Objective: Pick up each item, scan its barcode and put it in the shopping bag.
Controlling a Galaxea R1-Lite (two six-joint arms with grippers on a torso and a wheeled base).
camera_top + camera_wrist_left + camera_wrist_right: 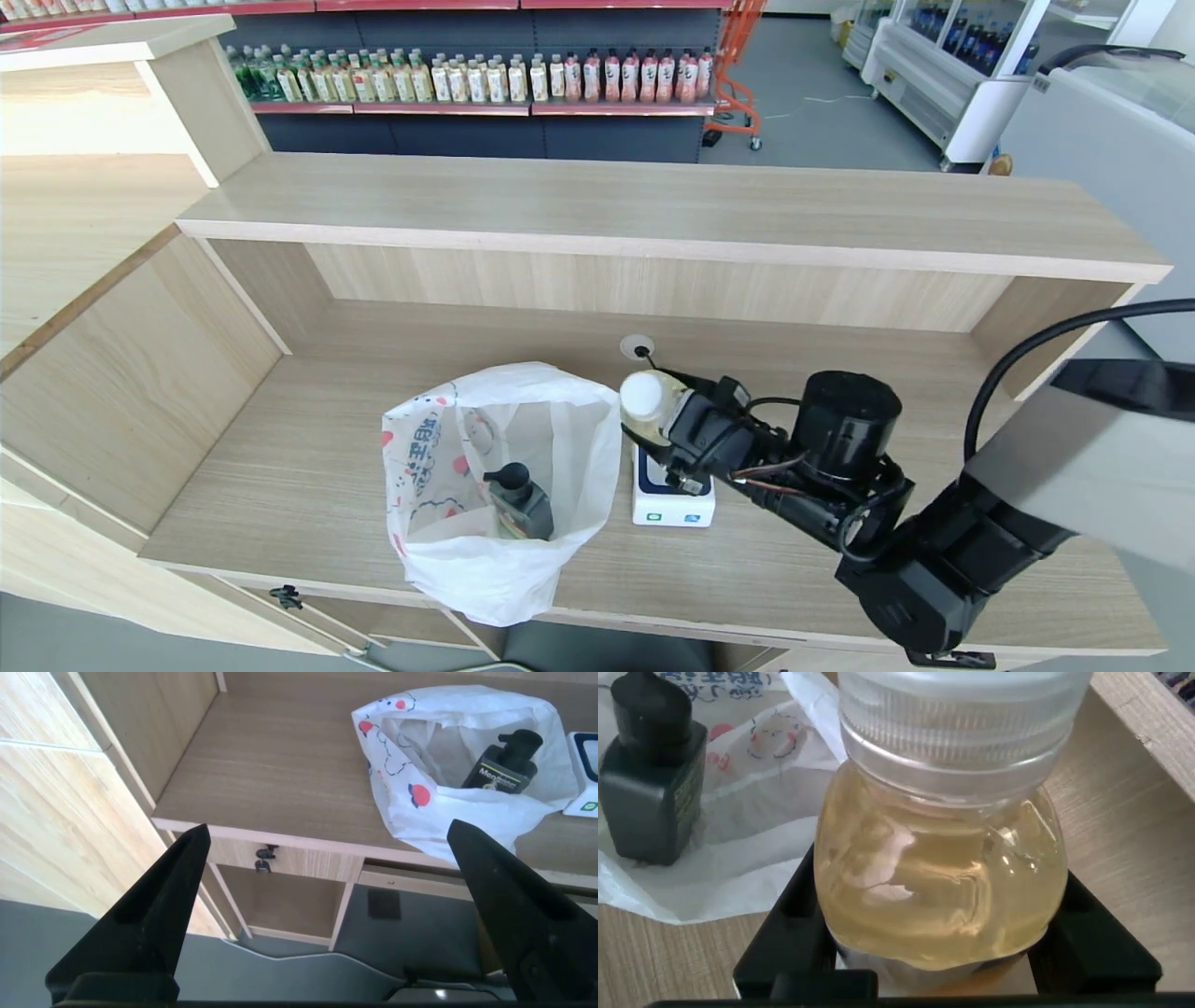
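Note:
My right gripper is shut on a clear bottle of yellowish drink with a white cap, held above the white scanner just right of the shopping bag. In the right wrist view the bottle sits between the black fingers. The white plastic shopping bag stands open on the counter with a dark pump bottle inside; the bag and the dark bottle also appear in the left wrist view. My left gripper hangs open above the counter's front edge, with nothing between its fingers.
The wooden counter has a raised back ledge and side walls. A cable hole sits in the counter behind the scanner. Shelves of bottled drinks stand in the room beyond.

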